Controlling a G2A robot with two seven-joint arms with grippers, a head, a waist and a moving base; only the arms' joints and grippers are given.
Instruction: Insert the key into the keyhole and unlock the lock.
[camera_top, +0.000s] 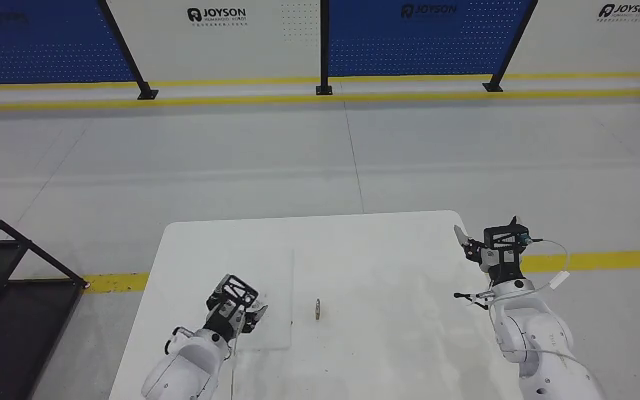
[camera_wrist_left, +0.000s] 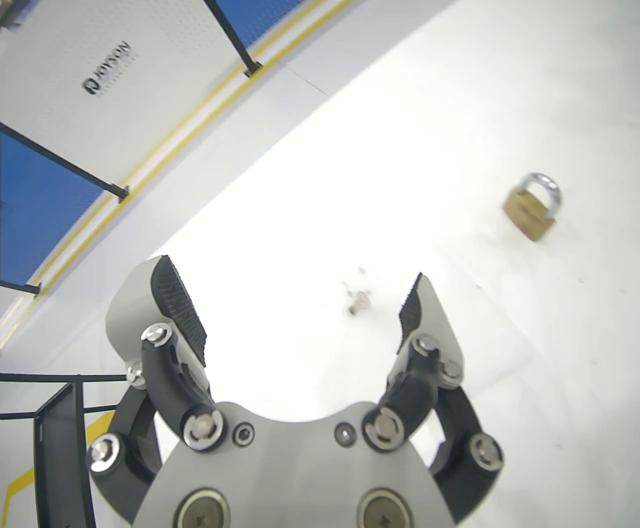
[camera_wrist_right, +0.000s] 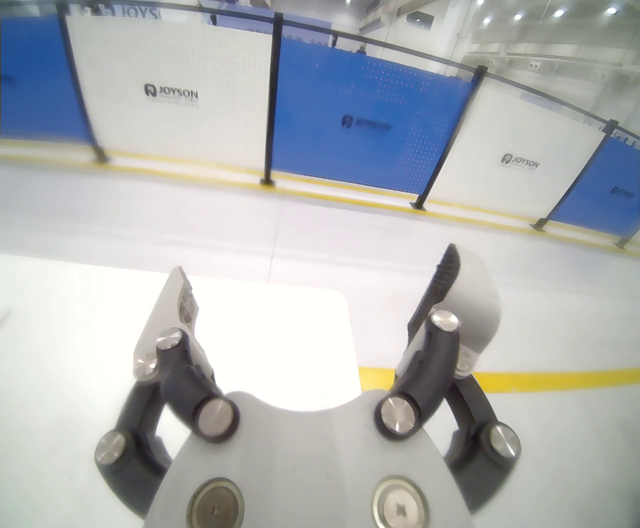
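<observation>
1 lock (camera_wrist_left: 531, 212), 1 key (camera_wrist_left: 359, 301) (small) lie apart.

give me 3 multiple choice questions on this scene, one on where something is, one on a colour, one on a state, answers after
1. Where is the padlock?
A) on the table
B) held in a gripper
C) on the floor

2. What colour is the padlock's body?
A) black
B) brass-gold
C) red

3. What state is the left gripper in?
A) shut on the padlock
B) shut on nothing
C) open, holding nothing

Answers:
1 A, it sits on the white tabletop between the two arms.
2 B, its body looks golden in the left wrist view.
3 C, its fingers stand wide apart with nothing gripped between them.
</observation>
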